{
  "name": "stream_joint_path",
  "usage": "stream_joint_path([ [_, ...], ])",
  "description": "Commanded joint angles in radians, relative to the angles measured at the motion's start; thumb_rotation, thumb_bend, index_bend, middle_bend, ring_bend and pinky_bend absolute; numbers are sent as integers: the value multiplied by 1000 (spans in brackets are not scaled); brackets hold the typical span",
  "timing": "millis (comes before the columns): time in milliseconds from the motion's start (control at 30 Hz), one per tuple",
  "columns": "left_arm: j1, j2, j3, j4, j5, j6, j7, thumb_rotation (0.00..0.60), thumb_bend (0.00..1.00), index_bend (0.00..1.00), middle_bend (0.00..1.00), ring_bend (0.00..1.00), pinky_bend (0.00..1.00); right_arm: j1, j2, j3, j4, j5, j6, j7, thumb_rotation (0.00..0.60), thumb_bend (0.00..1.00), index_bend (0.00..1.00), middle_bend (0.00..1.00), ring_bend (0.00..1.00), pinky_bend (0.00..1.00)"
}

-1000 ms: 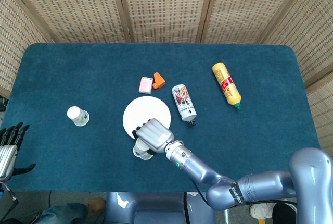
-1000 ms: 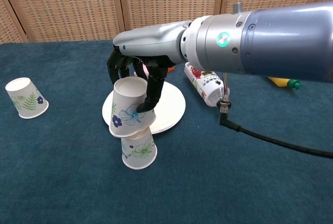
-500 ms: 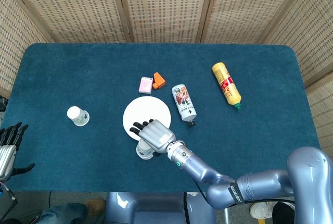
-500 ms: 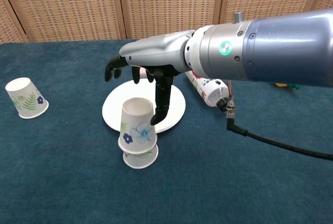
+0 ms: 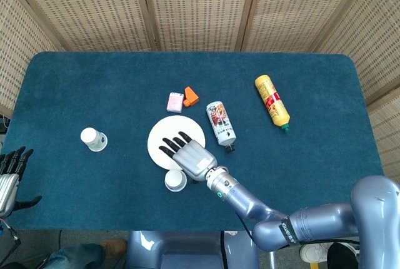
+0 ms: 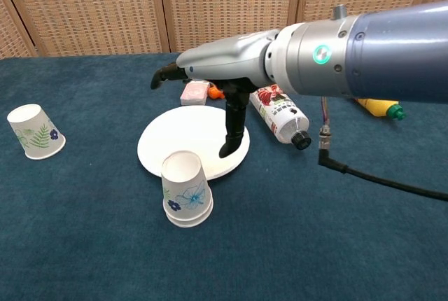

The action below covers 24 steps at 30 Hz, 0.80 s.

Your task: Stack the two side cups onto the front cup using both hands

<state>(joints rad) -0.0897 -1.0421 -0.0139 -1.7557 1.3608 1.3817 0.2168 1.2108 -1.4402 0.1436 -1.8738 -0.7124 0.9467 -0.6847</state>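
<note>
Two paper cups sit nested upside down as one stack (image 5: 175,181) (image 6: 185,189) at the front of the table, just in front of the white plate (image 5: 164,136) (image 6: 178,136). My right hand (image 5: 186,154) (image 6: 217,80) hovers open above the plate, behind and to the right of the stack, fingers spread and holding nothing. A third paper cup (image 5: 93,138) (image 6: 35,131) with a leaf print stands upside down at the left. My left hand (image 5: 12,169) stays at the table's left edge, open and away from that cup; the chest view does not show it.
A red-and-white can (image 5: 220,124) (image 6: 281,116) lies on its side right of the plate. A pink packet (image 5: 175,102) (image 6: 194,93) and an orange object (image 5: 190,96) lie behind the plate. A yellow bottle (image 5: 271,102) (image 6: 378,108) lies at the far right. A black cable (image 6: 378,180) runs across the right side.
My right hand lowered the flowered cup onto the front cup, let go of it, opened and drew back up over the plate. The left hand and left cup have not moved.
</note>
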Motion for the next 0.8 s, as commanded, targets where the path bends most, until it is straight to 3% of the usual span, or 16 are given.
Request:
stream_joint_path([
  [33, 0, -4, -2, 6, 1, 5, 1, 600, 0, 0, 0, 0, 0, -54, 60, -63, 37, -157, 29, 14, 600, 0, 90, 99, 106, 32],
  [167, 2, -11, -7, 13, 2, 15, 2, 600, 0, 0, 0, 0, 0, -129, 104, -127, 117, -412, 67, 122, 600, 0, 90, 91, 99, 27],
  [233, 1, -24, -10, 27, 20, 29, -1, 600, 0, 0, 0, 0, 0, -192, 142, -189, 208, -621, 136, 241, 600, 0, 55, 54, 69, 11],
  [333, -2, -40, -10, 51, 49, 42, -13, 600, 0, 0, 0, 0, 0, -259, 180, -243, 325, -756, 226, 356, 600, 0, 2, 2, 4, 0],
  [433, -13, -48, -11, 70, 66, 32, -30, 600, 0, 0, 0, 0, 0, -334, 216, -260, 380, -721, 261, 430, 600, 0, 0, 0, 0, 0],
  [633, -104, -29, -44, 111, 103, -55, -25, 600, 0, 0, 0, 0, 0, -484, 286, -258, 371, -600, 321, 534, 600, 0, 0, 0, 0, 0],
  [800, -263, -16, -89, 147, 106, -253, -31, 600, 0, 0, 0, 0, 0, -657, 305, -303, 280, -596, 452, 562, 600, 0, 0, 0, 0, 0],
])
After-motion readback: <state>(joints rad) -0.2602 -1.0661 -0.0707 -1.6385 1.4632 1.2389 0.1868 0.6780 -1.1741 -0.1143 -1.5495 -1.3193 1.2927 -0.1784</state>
